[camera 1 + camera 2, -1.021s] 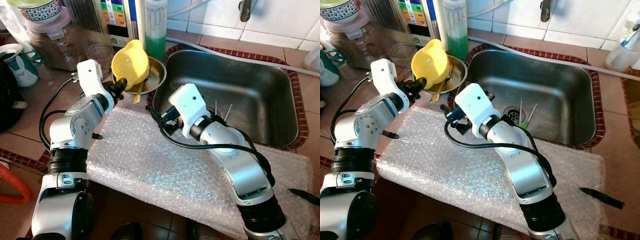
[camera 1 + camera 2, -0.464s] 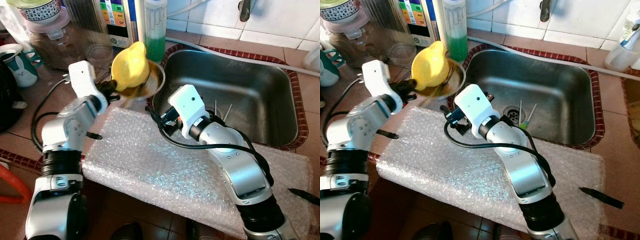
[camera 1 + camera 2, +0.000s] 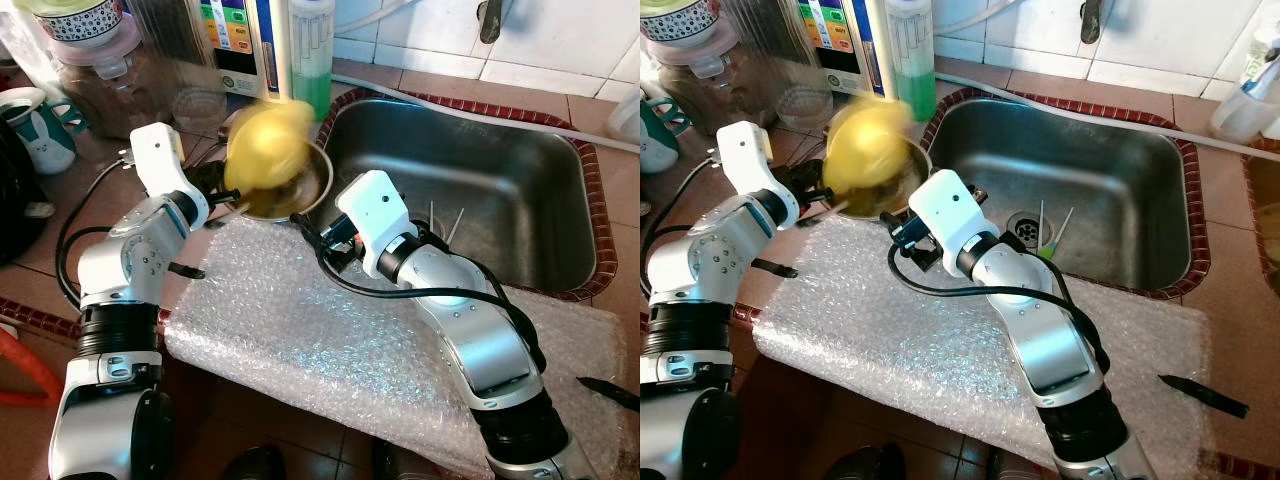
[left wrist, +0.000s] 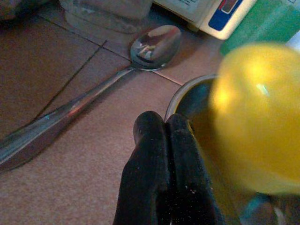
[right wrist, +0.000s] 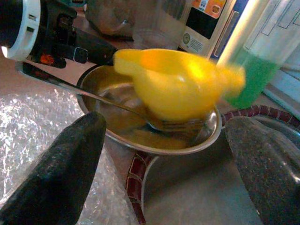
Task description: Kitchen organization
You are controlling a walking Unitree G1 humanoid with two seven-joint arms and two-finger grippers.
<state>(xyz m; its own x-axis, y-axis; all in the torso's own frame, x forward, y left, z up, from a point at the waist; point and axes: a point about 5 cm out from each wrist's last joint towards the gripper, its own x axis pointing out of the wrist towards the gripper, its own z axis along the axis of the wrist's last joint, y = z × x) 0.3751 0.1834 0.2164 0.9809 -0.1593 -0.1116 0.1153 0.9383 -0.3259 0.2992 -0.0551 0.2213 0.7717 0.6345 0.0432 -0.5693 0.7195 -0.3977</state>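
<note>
A yellow plastic cup (image 3: 265, 150), blurred by motion, sits tipped in a shallow steel bowl (image 3: 312, 182) on the counter left of the sink (image 3: 560, 160). A fork or spoon (image 5: 117, 105) lies in the bowl under the cup. My left gripper (image 3: 215, 187) is at the cup's left edge; its fingers (image 4: 161, 140) are pressed shut, with nothing visible between them. My right gripper (image 5: 166, 124) hovers over the bubble wrap just in front of the bowl, wide open and empty, its fingers (image 5: 61, 173) pointing toward the bowl.
A bubble wrap sheet (image 3: 330, 320) covers the front counter. Behind the bowl stand a green soap bottle (image 3: 312, 60), a glass (image 3: 197, 105) and a large jar (image 3: 100, 70). A loose spoon (image 4: 154, 42) lies on the tiles. A mug (image 3: 35, 125) is far left, a black utensil (image 3: 608, 392) far right.
The yellow cup has swung right and tipped over the bowl, now blurred. My left arm pulled back left, then shifted slightly further left. The right arm has stayed still.
</note>
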